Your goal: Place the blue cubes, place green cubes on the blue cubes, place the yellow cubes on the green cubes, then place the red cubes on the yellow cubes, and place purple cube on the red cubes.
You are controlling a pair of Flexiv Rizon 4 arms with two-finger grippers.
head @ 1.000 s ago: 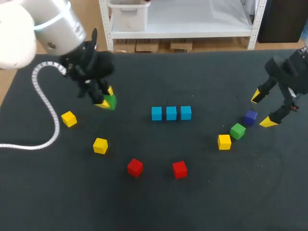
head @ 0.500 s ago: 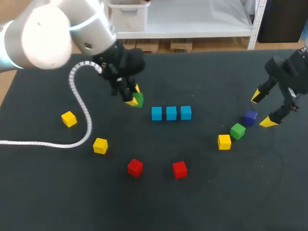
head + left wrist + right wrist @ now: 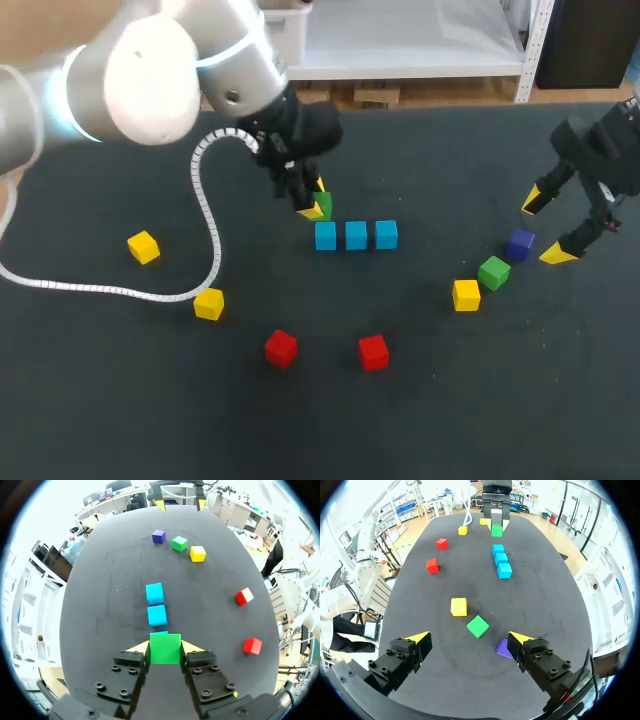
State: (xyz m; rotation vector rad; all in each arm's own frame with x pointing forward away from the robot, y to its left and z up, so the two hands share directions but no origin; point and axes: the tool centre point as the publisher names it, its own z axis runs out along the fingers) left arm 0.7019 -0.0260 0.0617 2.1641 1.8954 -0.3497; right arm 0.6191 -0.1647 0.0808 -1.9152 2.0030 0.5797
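The left gripper (image 3: 313,203) pinches a green cube (image 3: 165,648) from two sides, just at the left end of the row of three blue cubes (image 3: 355,235). The right gripper (image 3: 546,228) stands spread wide near the right edge of the table (image 3: 600,380), the purple cube (image 3: 519,243) just beside it. Two red cubes (image 3: 281,347) lie well apart from the row, toward the near edge

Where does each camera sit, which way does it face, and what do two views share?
Head view: above and behind, looking down on the table; left gripper and right gripper show.
Left wrist view: on the left wrist, looking along the left gripper, shut on a green cube, toward the blue cubes.
Right wrist view: on the right wrist, looking past the open right gripper across the table.
Shared: both wrist views show the blue cubes.
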